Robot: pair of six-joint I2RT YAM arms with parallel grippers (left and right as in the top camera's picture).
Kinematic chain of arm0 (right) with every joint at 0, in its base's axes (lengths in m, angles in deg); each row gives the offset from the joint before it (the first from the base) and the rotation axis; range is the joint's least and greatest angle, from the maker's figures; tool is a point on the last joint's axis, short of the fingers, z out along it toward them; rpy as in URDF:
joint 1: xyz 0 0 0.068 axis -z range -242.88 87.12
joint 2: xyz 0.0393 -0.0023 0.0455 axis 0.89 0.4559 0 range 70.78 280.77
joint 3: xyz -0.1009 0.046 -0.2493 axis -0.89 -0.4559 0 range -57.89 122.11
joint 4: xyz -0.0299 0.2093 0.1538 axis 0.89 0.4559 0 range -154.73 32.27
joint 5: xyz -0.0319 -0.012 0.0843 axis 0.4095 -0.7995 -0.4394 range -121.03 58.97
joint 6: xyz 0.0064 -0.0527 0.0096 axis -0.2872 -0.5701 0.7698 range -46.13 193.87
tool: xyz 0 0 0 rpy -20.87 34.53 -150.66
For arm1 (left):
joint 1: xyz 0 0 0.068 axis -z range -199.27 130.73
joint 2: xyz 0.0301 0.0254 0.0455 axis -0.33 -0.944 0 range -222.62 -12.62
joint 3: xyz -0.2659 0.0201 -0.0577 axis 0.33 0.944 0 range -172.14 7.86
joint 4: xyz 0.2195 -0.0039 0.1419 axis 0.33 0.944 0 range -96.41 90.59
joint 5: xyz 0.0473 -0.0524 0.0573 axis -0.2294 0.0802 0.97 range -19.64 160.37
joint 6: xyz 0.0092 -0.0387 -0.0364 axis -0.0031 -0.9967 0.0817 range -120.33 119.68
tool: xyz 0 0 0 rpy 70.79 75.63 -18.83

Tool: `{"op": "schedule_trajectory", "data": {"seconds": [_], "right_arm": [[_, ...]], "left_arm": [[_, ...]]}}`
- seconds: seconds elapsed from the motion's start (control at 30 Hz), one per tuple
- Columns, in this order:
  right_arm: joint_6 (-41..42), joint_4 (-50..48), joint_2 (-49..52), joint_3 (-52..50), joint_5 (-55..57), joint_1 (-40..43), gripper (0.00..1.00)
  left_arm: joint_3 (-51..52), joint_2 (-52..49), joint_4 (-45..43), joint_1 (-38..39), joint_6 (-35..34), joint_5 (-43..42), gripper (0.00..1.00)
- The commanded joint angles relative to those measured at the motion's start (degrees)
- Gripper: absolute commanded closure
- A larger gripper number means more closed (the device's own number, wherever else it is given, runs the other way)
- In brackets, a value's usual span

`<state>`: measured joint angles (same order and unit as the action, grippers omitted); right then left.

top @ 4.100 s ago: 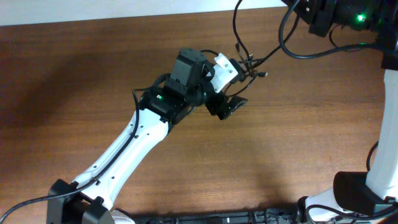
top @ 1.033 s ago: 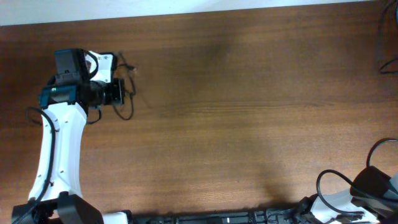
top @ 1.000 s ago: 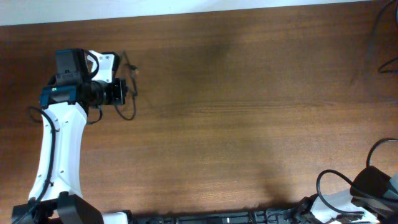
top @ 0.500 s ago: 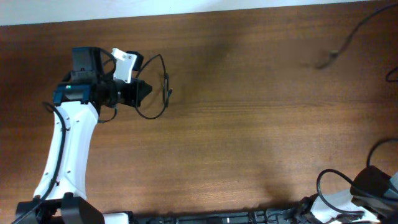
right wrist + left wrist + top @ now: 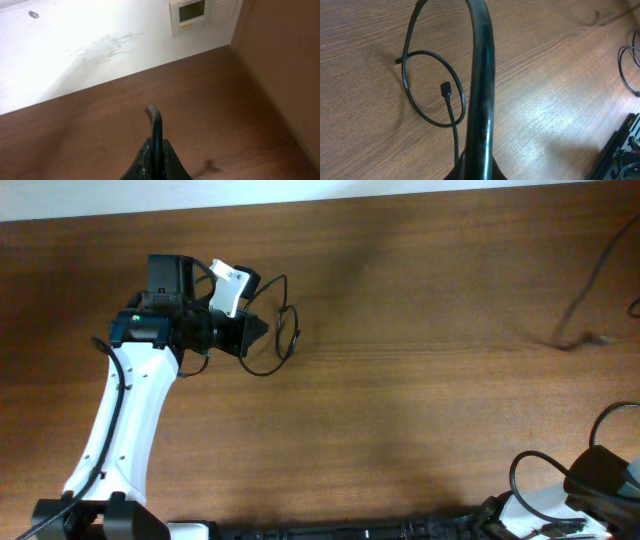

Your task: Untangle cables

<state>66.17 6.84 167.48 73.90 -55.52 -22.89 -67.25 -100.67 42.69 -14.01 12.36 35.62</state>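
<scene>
In the overhead view my left gripper is shut on one black cable, whose loop hangs off the fingertips just above the table. The left wrist view shows that cable rising from the shut left gripper, curling round into a loop with a small plug end. A second cable runs down from the top right corner, and its plug end hangs above the table. The right gripper is shut on a cable. It is outside the overhead view.
The wooden table ends at a white wall along the back. More black wire shows at the right edge. The right arm's base sits bottom right. A wall thermostat shows in the right wrist view.
My left arm has moved left, then partly back right, with its cable loop. On the right, the loose plug end has swung further right and down the picture, still above the table.
</scene>
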Motion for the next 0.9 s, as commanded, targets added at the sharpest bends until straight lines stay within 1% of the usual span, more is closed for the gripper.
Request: {"op": "schedule_trajectory", "data": {"seconds": [0.0,0.27,0.43,0.53,0.87], "right_arm": [[-0.2,-0.2,0.2,0.9,1.2,0.3,0.96],[-0.2,-0.4,0.2,0.9,1.5,0.3,0.96],[-0.1,-1.1,0.5,0.9,5.2,0.3,0.96],[-0.1,-3.1,1.8,0.7,7.1,0.3,0.96],[-0.1,-7.7,15.7,0.7,7.2,0.3,0.96]], "left_arm": [[-0.3,1.5,0.1,0.1,1.1,-0.9,1.0],[-0.3,1.5,0.9,0.1,1.2,-0.9,1.0],[-0.3,1.5,1.0,0.1,1.2,-0.9,1.0],[-0.3,1.5,0.9,0.1,1.2,-0.9,1.0],[-0.3,1.5,1.0,2.8,1.9,-0.9,1.0]]}}
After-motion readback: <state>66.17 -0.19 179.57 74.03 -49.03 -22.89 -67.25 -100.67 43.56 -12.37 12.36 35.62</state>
